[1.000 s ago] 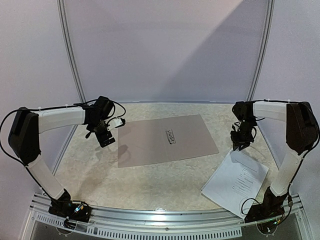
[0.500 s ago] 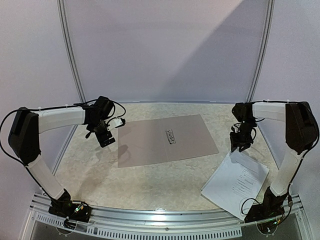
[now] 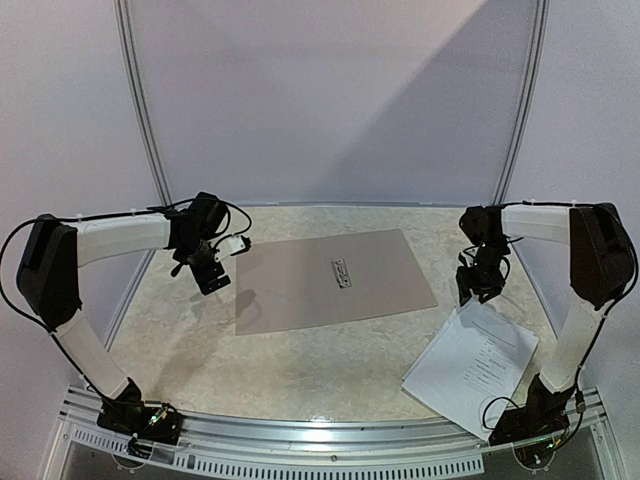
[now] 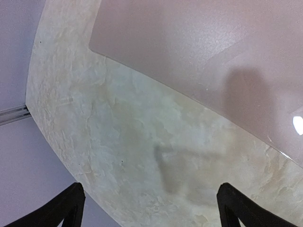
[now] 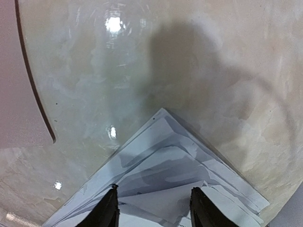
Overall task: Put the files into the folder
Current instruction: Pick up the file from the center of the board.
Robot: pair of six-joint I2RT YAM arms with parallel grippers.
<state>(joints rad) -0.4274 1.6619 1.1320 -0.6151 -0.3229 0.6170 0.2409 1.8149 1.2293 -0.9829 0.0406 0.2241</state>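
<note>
The tan folder (image 3: 335,278) lies open and flat at the table's middle, a small silver clip (image 3: 342,272) on it; its corner shows in the left wrist view (image 4: 199,52). The files (image 3: 472,366), a loose stack of white printed sheets, lie at the near right; their far corner shows in the right wrist view (image 5: 163,156). My right gripper (image 3: 472,294) is open and empty, hovering just above that far corner, fingertips (image 5: 108,208) either side of the sheets. My left gripper (image 3: 212,281) is open and empty, above bare table left of the folder.
The marbled table (image 3: 300,360) is straight-backed, with a grey rail (image 3: 140,140) and purple walls behind. A metal frame (image 3: 320,440) runs along the near edge between the arm bases.
My right gripper has shifted slightly left and toward the far corner of the files. The left arm, folder and files have not moved.
</note>
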